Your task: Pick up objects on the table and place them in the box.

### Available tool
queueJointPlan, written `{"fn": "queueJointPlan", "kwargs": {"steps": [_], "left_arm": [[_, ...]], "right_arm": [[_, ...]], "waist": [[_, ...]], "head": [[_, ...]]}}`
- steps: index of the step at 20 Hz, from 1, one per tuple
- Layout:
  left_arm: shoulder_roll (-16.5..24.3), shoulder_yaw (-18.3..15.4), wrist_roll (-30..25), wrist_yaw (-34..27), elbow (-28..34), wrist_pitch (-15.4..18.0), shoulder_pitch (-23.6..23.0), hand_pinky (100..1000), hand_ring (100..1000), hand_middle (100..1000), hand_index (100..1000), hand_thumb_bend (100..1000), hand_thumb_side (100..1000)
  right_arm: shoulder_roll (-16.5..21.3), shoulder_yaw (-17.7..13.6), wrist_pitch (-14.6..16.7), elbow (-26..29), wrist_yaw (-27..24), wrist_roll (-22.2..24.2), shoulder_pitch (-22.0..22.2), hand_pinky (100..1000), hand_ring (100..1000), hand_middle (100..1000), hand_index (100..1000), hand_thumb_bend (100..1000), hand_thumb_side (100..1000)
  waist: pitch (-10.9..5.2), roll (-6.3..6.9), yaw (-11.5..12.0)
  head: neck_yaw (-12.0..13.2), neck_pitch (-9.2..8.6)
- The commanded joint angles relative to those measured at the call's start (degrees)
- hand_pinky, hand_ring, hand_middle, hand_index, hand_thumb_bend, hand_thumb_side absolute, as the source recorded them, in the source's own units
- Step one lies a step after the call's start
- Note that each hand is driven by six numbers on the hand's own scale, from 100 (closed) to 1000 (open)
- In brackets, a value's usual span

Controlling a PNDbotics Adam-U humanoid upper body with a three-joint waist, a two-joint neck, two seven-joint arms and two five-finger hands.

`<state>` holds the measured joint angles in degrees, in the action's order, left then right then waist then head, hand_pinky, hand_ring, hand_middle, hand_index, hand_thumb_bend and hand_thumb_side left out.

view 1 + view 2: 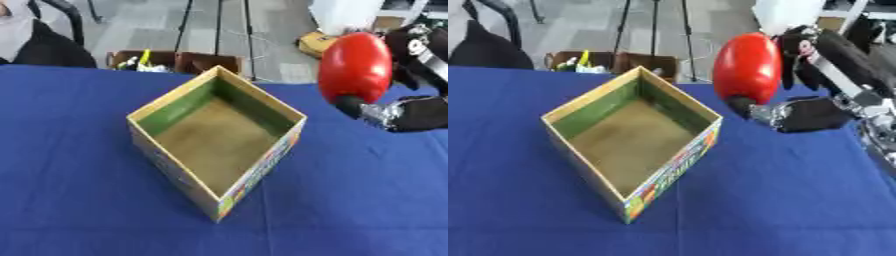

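Left eye view: your right hand (411, 107), fingers curled around a red oval object (354, 67), holds it upright above the table's far right, right of the open box (171, 107).

Right eye view: nothing stands between object and box; left hand unseen.

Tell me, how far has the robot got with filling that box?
Nothing looks done yet: the box shows only its bare floor. In hand: the right robot hand holds a red rounded object lifted above the blue table, to the right of the box and not yet over it. Left to do: carry it over the opening and let go. No other loose objects show on the table.
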<state>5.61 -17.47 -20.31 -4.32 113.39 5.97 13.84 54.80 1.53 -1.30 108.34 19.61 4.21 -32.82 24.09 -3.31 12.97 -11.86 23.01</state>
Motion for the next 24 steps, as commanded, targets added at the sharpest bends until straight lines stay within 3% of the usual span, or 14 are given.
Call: {"fn": "queueJointPlan", "kwargs": {"steps": [1,13,24], "left_arm": [[1.0,0.3,-0.2,0.0,1.2,0.6,0.2,423,508,547,751,100,945],[0.7,0.6,-0.6,-0.6,1.2,1.5,0.6,425,509,549,751,100,942],[0.2,0.8,-0.8,-1.1,1.2,2.1,0.5,426,509,549,751,100,940]], "right_arm": [[2.5,0.1,0.5,-0.7,1.1,-1.1,-1.6,100,336,381,415,197,718],[1.5,2.9,2.1,-3.6,5.1,-1.9,-5.5,100,339,384,408,185,728],[0.3,5.0,3.1,-8.4,9.8,-2.3,-8.3,100,341,385,409,145,749]], "waist": [[-0.89,0.18,0.3],[-0.12,-0.07,3.9],[0.18,0.02,6.6]], "head": [[-1.4,-1.28],[-6.4,-3.05],[-8.0,-3.41]]}}
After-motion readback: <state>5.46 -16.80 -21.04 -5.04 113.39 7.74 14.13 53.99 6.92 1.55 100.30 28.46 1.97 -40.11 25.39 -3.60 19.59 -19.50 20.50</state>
